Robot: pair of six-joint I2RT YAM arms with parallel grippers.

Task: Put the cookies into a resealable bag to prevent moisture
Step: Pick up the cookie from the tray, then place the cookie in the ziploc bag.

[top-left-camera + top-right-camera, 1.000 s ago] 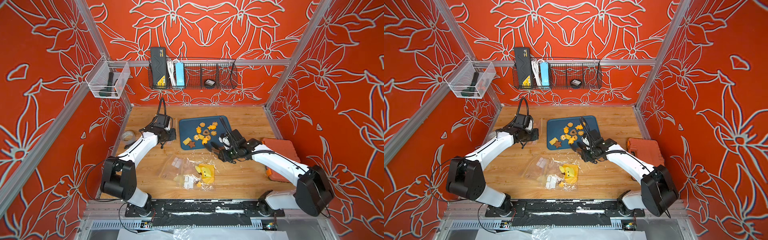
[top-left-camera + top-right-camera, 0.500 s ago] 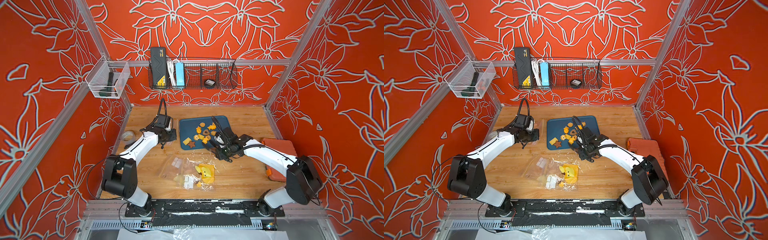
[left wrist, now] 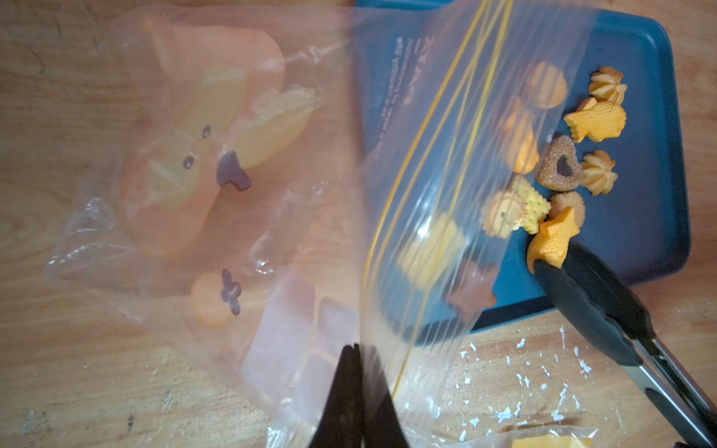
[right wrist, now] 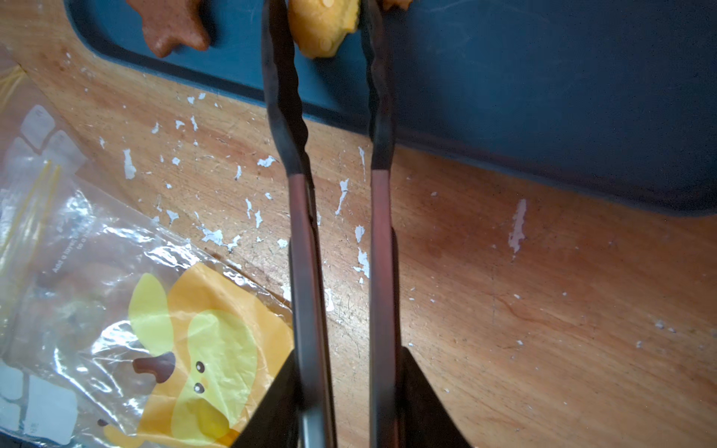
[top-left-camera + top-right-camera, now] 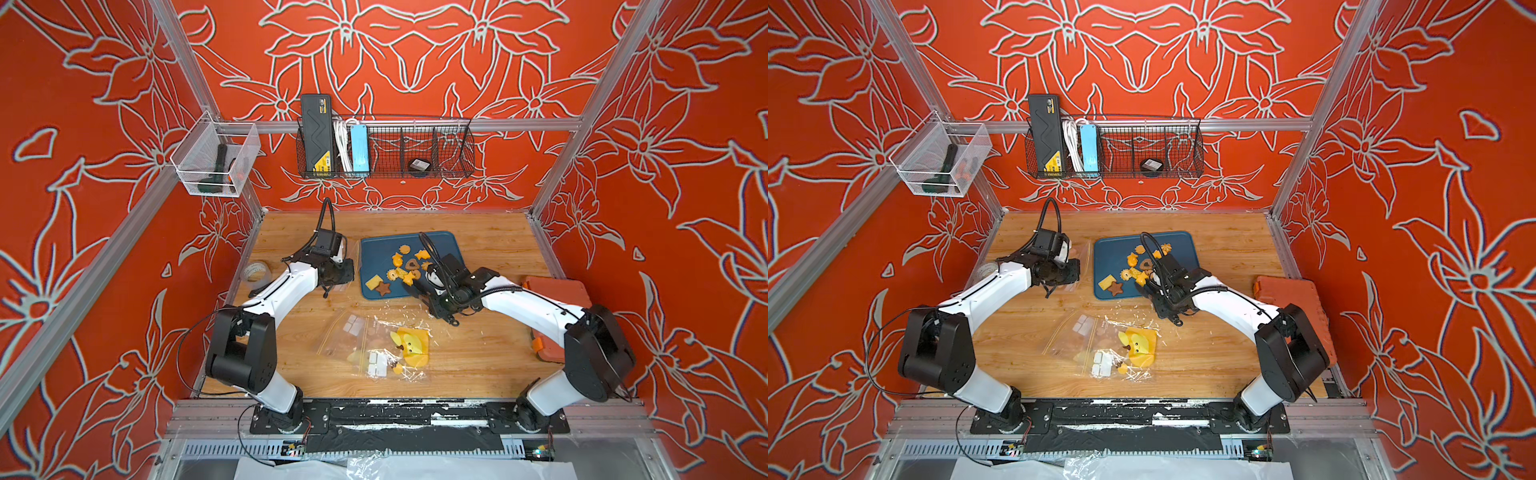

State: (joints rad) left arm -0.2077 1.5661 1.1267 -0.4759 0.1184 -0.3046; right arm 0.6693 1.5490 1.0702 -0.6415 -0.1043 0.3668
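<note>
In the left wrist view, the left tool (image 3: 355,372) shows only as two dark fingers cut off by the picture's edge. The clear bag (image 3: 426,174) pinched between them is blurred. Beyond that tool the film veils about half of the cookies (image 3: 430,252), smearing their shapes. The tongs (image 3: 605,310) run out of the picture at a corner.

In the right wrist view, the right tool (image 4: 349,351) is just two dark wedges at the edge. Ahead of it the tong tips, the fish cookie (image 4: 322,27) between them and a brown star cookie (image 4: 170,23) are cropped.

In both top views neither tool's fingers can be made out beneath the wrists.
</note>
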